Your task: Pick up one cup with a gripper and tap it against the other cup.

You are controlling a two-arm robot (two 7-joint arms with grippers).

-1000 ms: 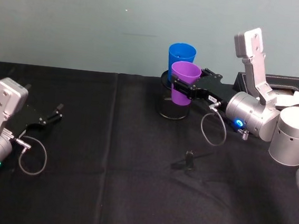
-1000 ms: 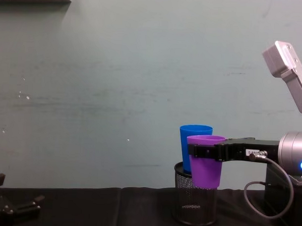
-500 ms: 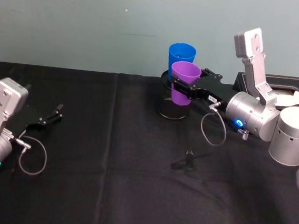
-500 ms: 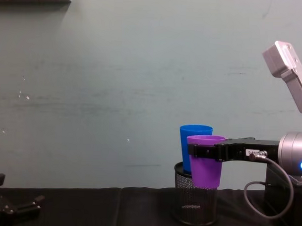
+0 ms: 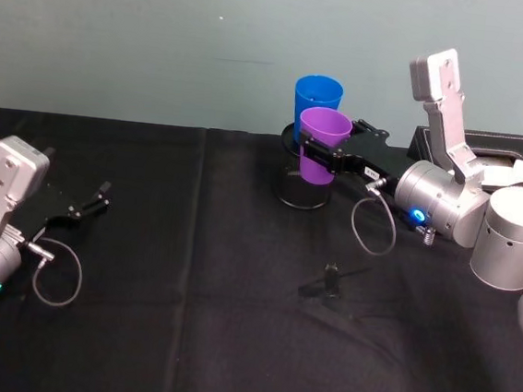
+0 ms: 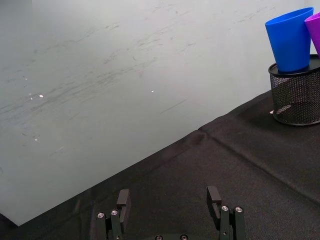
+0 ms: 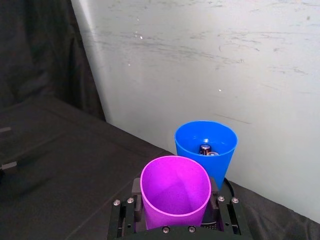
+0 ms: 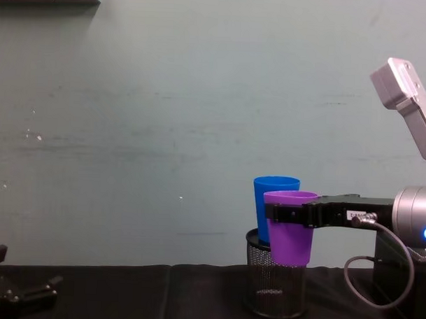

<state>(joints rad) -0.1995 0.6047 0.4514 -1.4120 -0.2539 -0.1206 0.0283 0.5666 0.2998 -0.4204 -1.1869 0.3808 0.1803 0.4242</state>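
Pickup done: right claw grips purple cup at 6 o'clock of blue cup; tap pending, I'd say. Left claw open, idle.

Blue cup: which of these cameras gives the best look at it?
The right wrist view: it looks down into the blue cup, showing its open top and small items inside. The left wrist view shows its side, standing on the black mesh holder. In the head and chest views the purple cup partly covers it.

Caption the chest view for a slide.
Right gripper holds a purple plastic tumbler beside the blue plastic tumbler on a black mesh holder.
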